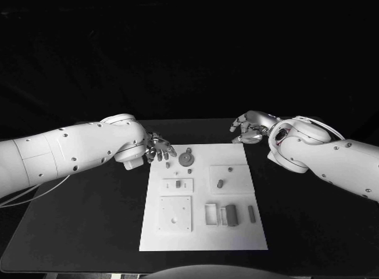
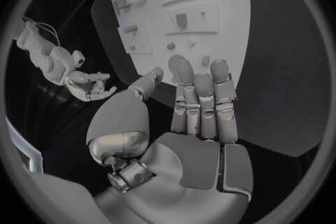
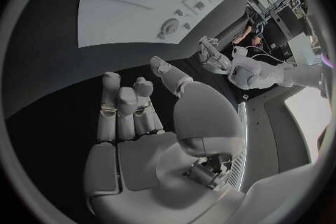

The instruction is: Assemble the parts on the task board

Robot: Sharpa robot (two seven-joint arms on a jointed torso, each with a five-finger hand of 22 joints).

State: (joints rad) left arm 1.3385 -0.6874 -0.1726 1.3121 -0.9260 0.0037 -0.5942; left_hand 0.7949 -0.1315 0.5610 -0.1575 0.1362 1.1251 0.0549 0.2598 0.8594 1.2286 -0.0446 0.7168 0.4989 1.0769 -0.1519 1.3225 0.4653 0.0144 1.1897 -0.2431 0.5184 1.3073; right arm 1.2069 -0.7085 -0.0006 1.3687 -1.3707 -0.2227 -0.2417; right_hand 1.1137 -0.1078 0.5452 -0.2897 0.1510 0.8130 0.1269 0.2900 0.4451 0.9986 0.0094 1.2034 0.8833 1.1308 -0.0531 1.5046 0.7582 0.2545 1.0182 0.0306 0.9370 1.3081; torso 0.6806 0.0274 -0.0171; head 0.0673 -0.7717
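Black tabletop (image 1: 81,232) runs bare on both sides of the white rectangular task board (image 1: 240,235), which lies in the middle of the head view; broad dark margins show to the board's left and right.

At the board's upper left corner the left hand (image 1: 157,147) hovers, its silver fingers (image 2: 201,102) stretched out side by side with the thumb apart, holding nothing. Its fingertips reach just over the board's left edge, near a round grey disc part (image 1: 186,158).

At the upper right the right hand (image 1: 250,129) hangs over the dark table just beyond the board's far right corner, fingers loosely curled and apart, empty too.

On the board the small grey parts number roughly ten: the disc and small pegs in the upper half, a short cylinder (image 1: 220,184) at centre right, upright blocks (image 1: 231,214) at lower right. Two raised white plates (image 1: 175,213) sit on its left side.
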